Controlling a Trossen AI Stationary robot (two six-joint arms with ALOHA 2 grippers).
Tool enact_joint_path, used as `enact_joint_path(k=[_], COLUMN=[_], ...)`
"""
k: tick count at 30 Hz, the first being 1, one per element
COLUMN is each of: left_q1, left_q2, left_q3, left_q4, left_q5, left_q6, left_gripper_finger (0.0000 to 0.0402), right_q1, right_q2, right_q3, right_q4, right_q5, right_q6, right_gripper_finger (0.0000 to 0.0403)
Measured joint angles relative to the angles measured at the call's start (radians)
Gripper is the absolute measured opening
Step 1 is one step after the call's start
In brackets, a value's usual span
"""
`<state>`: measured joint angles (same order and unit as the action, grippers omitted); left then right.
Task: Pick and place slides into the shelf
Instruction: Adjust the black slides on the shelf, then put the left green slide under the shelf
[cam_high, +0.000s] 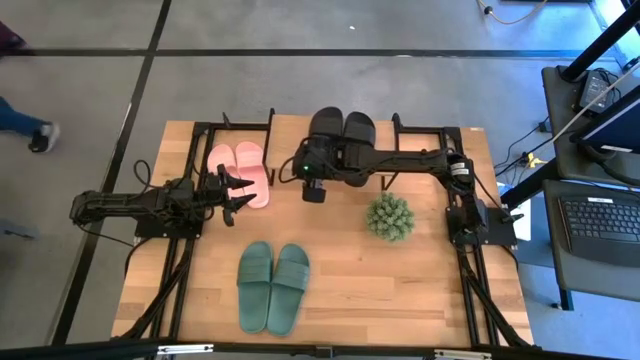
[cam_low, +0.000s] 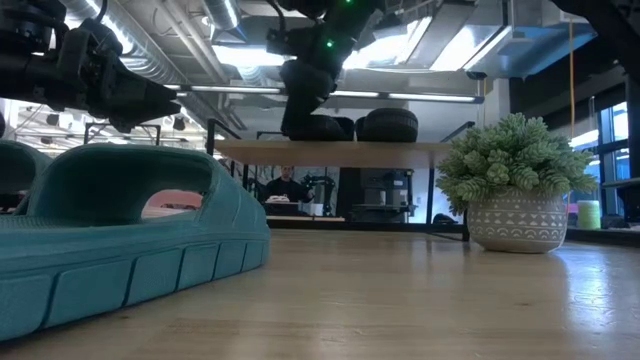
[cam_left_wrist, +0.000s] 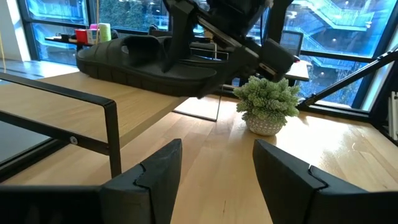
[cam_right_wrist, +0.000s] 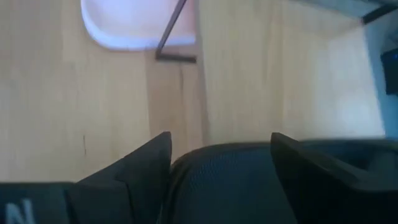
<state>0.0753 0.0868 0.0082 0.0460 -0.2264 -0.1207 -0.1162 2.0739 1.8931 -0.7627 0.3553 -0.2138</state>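
Your right tool was part open at 1 black slide on the shelf at the far bench edge. Left tool stood apart, empty, by the pink pair. Green pair sat near the front edge. I'd guess they're light, soft, bendy rubber; grab a side edge. 3 pairs, 1 plant.

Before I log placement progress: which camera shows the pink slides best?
The high view: both pink slides lie whole beside the left gripper. The low view gives a sliver, the right wrist one end, the left wrist none.
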Motion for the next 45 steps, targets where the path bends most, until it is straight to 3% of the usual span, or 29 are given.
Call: enact_joint_path(k=[14, 21, 37, 45], left_q1=[0.000, 0.000, 0.000, 0.000], left_q2=[0.000, 0.000, 0.000, 0.000], left_q3=[0.000, 0.000, 0.000, 0.000], left_q4=[0.000, 0.000, 0.000, 0.000], left_q5=[0.000, 0.000, 0.010, 0.011], left_q6=[0.000, 0.000, -0.004, -0.004], left_gripper_finger=[0.0191, 0.0191, 0.0191, 0.0191], right_q1=[0.015, 0.057, 0.398, 0.543], right_q2=[-0.009, -0.085, -0.174, -0.176], right_q3=[0.000, 0.035, 0.062, -0.056], right_q4=[-0.101, -0.105, -0.393, -0.247], right_q5=[0.005, 0.002, 0.018, 0.020], right_q6=[0.049, 0.077, 0.357, 0.373], right_gripper_finger=[0.0272, 0.0272, 0.0272, 0.0272])
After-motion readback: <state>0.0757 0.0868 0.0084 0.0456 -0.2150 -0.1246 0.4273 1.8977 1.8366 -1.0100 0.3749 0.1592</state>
